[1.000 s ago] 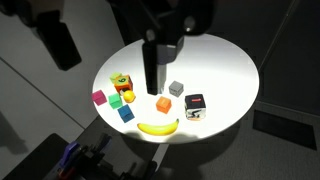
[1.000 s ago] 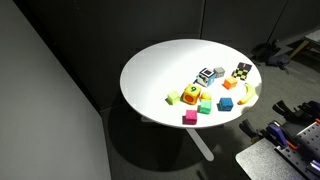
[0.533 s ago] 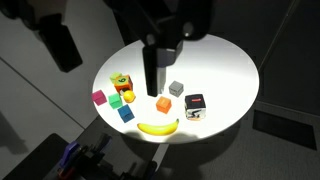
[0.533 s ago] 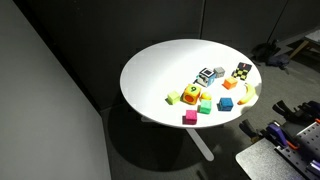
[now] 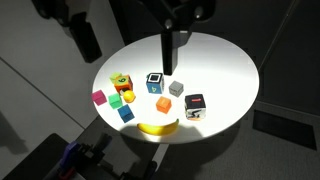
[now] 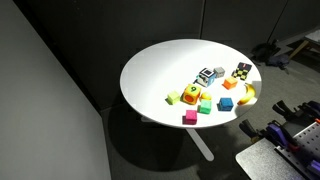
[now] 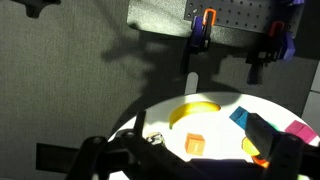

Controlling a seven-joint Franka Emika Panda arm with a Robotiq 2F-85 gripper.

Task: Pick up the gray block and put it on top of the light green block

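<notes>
The gray block (image 5: pixel 176 88) sits near the middle of the round white table (image 5: pixel 225 65), beside a blue-and-white cube (image 5: pixel 155 82); it also shows in an exterior view (image 6: pixel 218 72). The light green block (image 5: pixel 120 82) stands at the left of the cluster and appears lime in an exterior view (image 6: pixel 173 98). My gripper (image 5: pixel 169 68) hangs above the table just behind the gray block, apart from it. In the wrist view my gripper (image 7: pixel 185 152) looks open and empty, with dark fingers (image 7: pixel 275 140) at the sides. The gray block is out of the wrist view.
An orange block (image 5: pixel 163 104), a red, black and white box (image 5: pixel 196 104), a banana (image 5: pixel 157 127), a pink block (image 5: pixel 99 98), a deeper green block (image 5: pixel 116 100), a yellow ball (image 5: pixel 129 96) and a blue block (image 5: pixel 125 113) lie around. The wrist view shows the banana (image 7: pixel 195 112) and orange block (image 7: pixel 194 144).
My arm has moved to the right, from over the blue-and-white cube toward the gray block. The blue-and-white cube is now uncovered. No block has moved.
</notes>
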